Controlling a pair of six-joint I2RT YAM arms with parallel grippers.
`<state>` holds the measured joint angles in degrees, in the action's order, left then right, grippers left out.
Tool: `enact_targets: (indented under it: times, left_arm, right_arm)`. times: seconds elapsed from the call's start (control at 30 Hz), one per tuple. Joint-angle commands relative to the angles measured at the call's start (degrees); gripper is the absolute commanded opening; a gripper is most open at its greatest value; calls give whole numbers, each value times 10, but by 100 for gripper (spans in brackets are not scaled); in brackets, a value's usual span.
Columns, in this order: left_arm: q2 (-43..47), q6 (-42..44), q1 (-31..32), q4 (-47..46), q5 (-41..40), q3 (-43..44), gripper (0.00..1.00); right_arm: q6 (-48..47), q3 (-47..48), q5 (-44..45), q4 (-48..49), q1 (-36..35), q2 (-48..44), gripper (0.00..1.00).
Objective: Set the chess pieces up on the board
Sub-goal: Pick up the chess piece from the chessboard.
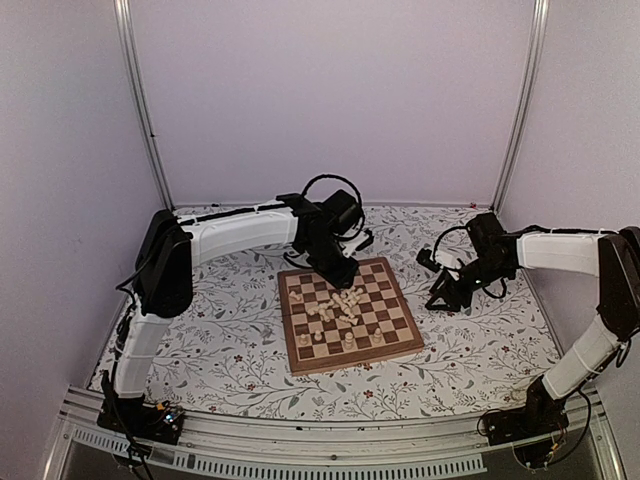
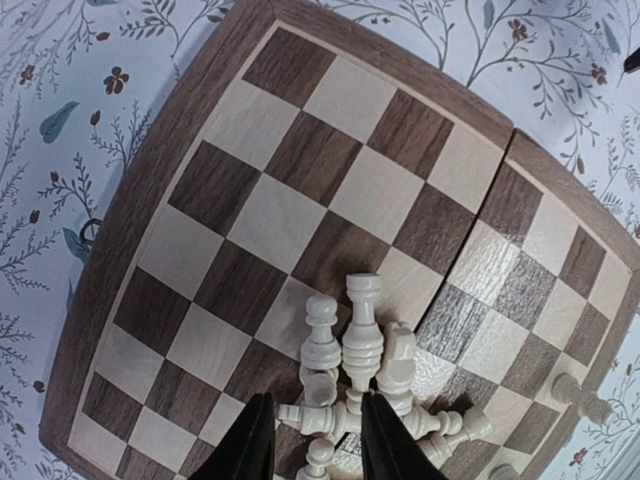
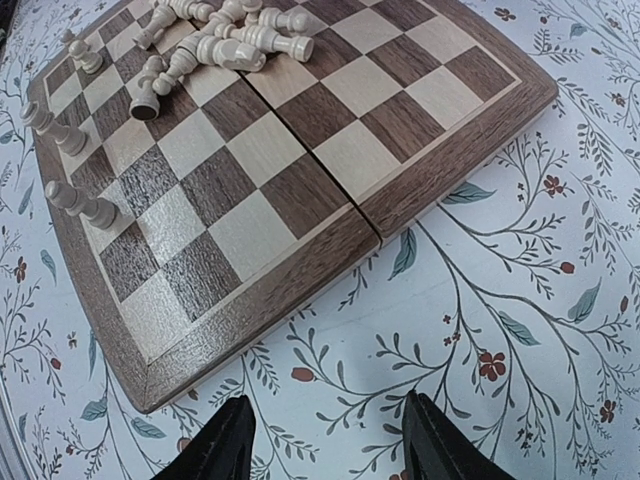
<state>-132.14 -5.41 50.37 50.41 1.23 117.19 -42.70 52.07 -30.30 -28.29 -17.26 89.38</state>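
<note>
Left wrist view: left gripper [image 2: 317, 408], jaws parted, straddles the heaped chess pieces [image 2: 352, 345] at the middle of the board [image 2: 250, 200]. Several pieces lie lengthwise ahead. Right gripper [image 3: 325, 445], also parted, hangs off-board above the tablecloth [image 3: 500, 330]. Left arm judged nearer.

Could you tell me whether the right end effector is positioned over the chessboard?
No; the right end effector hangs open above the floral tablecloth, just outside the border of the board.
</note>
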Motion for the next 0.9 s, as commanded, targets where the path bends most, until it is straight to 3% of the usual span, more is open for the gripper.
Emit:
enact_targets:
  times: [0.0,0.37,0.87]
  left_arm:
    - [-8,-8,-9,-3,22,0,30]
    - [-7,-10,-11,-9,21,-28,32]
    - [-26,-9,-16,-24,28,-22,25]
  right_arm:
    - [-5,0,0,-7,-4,9,54]
    - [-7,0,-1,-8,-5,12,54]
    - [-7,0,3,-9,-7,14,55]
